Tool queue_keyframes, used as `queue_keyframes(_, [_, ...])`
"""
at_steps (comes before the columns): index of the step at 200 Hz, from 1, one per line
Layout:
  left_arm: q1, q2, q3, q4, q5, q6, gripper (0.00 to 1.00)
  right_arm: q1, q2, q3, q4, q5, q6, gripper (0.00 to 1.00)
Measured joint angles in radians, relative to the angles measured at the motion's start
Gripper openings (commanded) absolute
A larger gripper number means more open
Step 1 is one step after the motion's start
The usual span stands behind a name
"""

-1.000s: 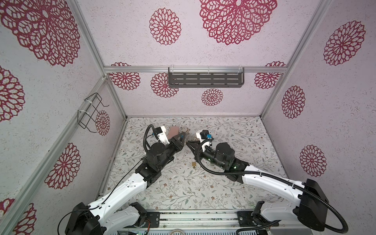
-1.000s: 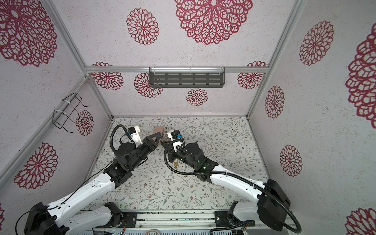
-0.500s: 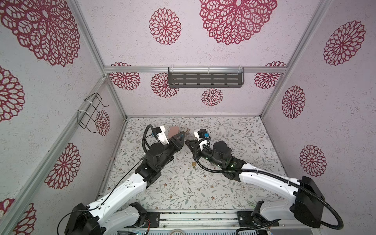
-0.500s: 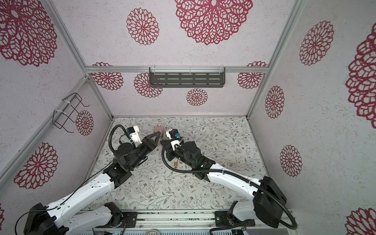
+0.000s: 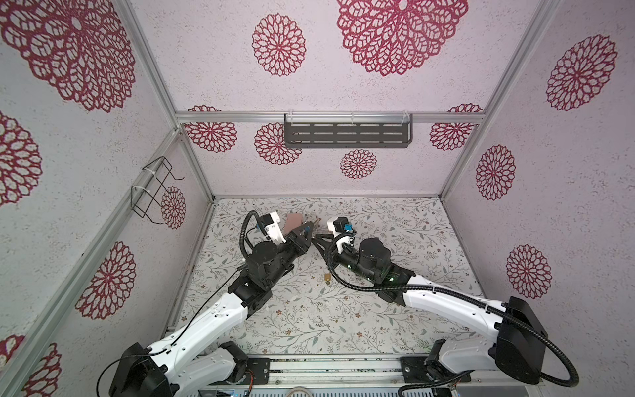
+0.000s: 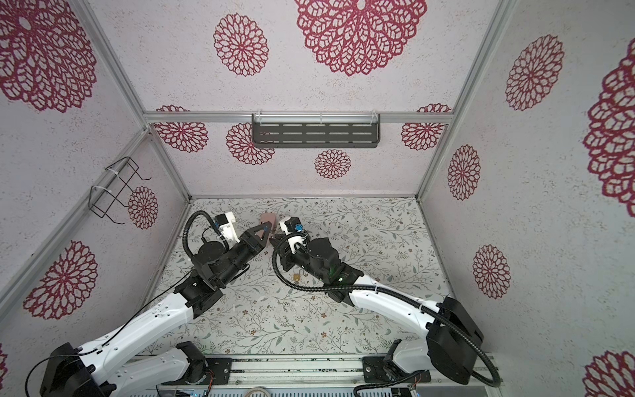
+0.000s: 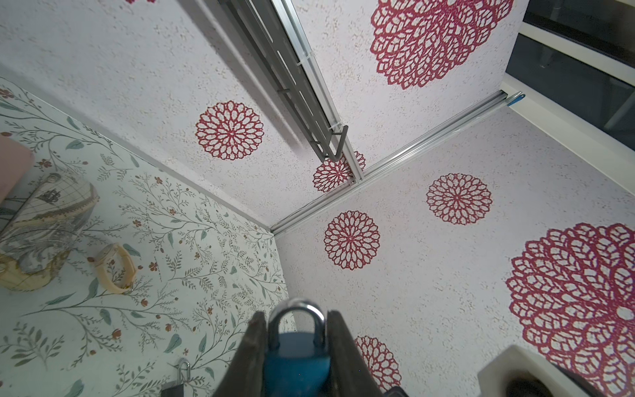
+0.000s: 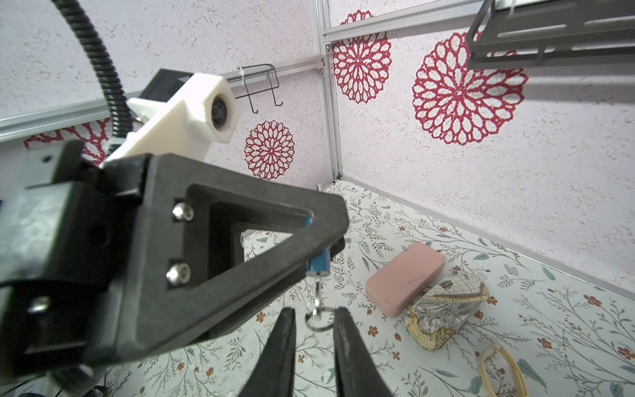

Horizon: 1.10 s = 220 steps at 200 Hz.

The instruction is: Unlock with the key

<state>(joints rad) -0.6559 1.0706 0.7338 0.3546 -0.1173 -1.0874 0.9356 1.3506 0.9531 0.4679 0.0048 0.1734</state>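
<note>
Nearly nose to nose, two robot arms meet just beside a pink case (image 5: 293, 220) on the floral tabletop (image 5: 378, 309). Coming in from the left, the left end effector (image 7: 296, 313) is clenched on a blue padlock (image 7: 297, 361) (its silver shackle (image 7: 320, 324) pokes out past the fingertips). It holds the lock in the air on the near side of the case. A key (image 8: 318, 295) hangs below the padlock's blue body, and its ring (image 8: 319, 321) dangles lower. Reaching in from the right, the right end effector (image 8: 314, 311) flanks that ring with its jaws a little apart. A gap shows beside the ring, so the end effector is released rather than gripping. A map-print pouch (image 8: 446, 309) lies against the case, and a beige loop (image 8: 501, 371) rests near the pouch on the side away from the case. A small brass padlock (image 5: 327, 277) sits alone on the tabletop, well apart from the case, toward the arms' bases.
</note>
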Motion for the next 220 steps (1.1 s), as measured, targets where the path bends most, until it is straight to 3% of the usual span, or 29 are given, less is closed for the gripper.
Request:
queue_keyframes(154, [-0.004,0.000,0.000,-0.004,-0.005,-0.027,0.00,-0.003,0.017,0.031,-0.023,-0.001,-0.019,0.00])
queue_keyframes(220, [-0.011,0.014,0.032,-0.056,-0.024,-0.063,0.00,-0.004,0.029,0.064,-0.070,0.002,-0.034,0.00])
